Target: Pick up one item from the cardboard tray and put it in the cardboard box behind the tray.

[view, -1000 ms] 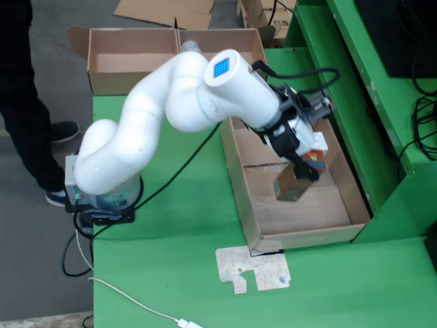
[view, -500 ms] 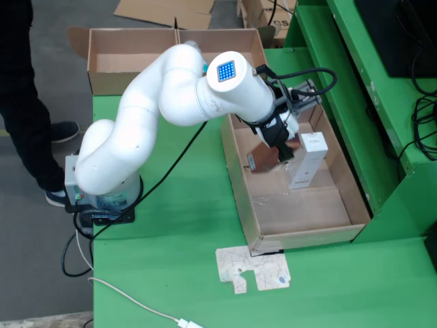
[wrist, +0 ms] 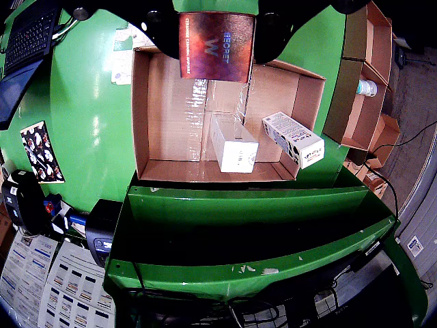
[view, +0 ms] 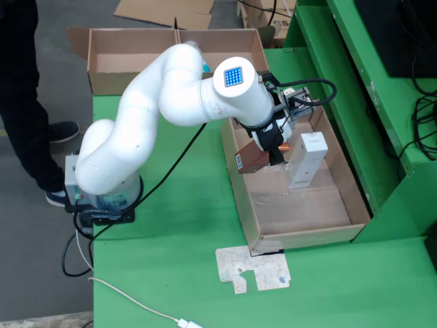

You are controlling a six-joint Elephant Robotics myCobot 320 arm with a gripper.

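In the fixed view from above, my gripper (view: 265, 152) is shut on a copper-brown box (view: 248, 160) and holds it in the air over the left wall of the cardboard tray (view: 341, 179). A white box (view: 305, 160) lies in the tray to its right. The view that rides on the gripper shows the copper box (wrist: 217, 46) between the dark fingers (wrist: 159, 31) at the top edge. Below it, on the tray floor (wrist: 171, 109), lie a white box (wrist: 233, 142) and a white box with black print (wrist: 292, 139). The cardboard box (view: 136, 58) stands behind the tray, at the upper left.
The white arm (view: 164, 102) arches from its base (view: 102, 195) on the green table (view: 177, 232). A printed cardboard scrap (view: 254, 268) lies in front of the tray. A person's leg (view: 27, 102) stands at the left. A green ledge (view: 369, 82) runs along the tray's right. A small bottle (wrist: 367, 87) sits in the divided box.
The gripper has carried the copper box from low over the tray's middle to the left and back, and it now hangs by the tray's left wall. The white box has come into sight.
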